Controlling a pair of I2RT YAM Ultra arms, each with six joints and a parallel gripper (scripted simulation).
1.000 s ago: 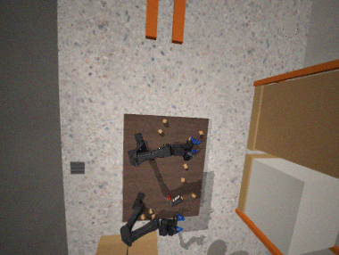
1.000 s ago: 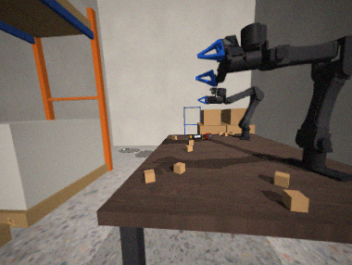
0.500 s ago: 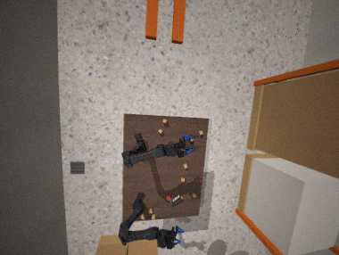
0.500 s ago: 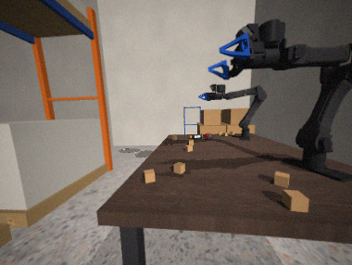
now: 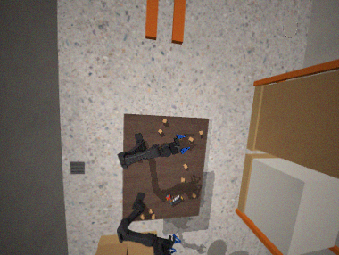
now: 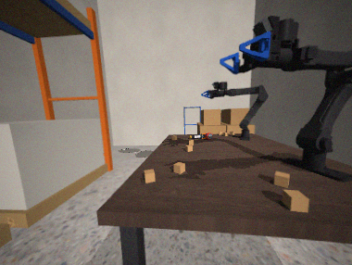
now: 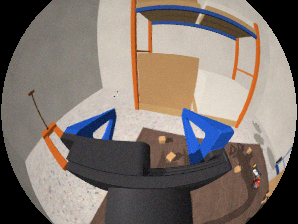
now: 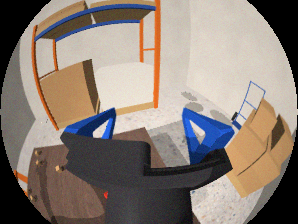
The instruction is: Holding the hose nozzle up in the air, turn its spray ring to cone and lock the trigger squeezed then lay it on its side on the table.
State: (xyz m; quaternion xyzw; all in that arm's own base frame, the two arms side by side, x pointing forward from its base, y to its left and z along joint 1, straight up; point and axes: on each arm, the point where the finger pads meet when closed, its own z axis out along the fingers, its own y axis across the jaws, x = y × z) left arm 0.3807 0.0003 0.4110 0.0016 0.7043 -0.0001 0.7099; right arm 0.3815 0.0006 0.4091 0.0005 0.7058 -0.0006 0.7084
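The left claw [image 5: 184, 143] [image 6: 231, 54] [image 7: 148, 112] stood fully apart above the table [image 5: 138, 178] [image 6: 222, 185] [image 7: 210, 192] [image 8: 75, 190], with nothing between its fingers. The right claw [image 5: 176, 244] [image 6: 204, 94] [image 8: 149, 111] was likewise apart and unloaded, raised beyond the table's edge. Neither claw touched the nozzle [image 5: 175, 199] [image 6: 202, 136] [image 7: 256, 176] [image 8: 106, 195].

Between the claws, the nozzle lay low on the table, nearer the right arm, with its red part toward the arm-base side. Small blocks [image 5: 186, 166] [image 6: 189, 148] [image 7: 171, 156] [image 8: 60, 168] lay scattered about the table. The ring symbols, the arrow and the lock levers were too small to read.

Handling, as judged: the nozzle was probably light to moderate in weight, with a rigid body and a smooth surface liable to roll or slip under a narrow pinch. The handle or rear body was the proper hold for the right claw, square to its length, leaving ring, trigger and levers accessible. Firm pressure was acceptable on the body; a hold across the ring risked turning it between clicks before the lift. The left claw was best reserved for the ring, once the nozzle was raised.
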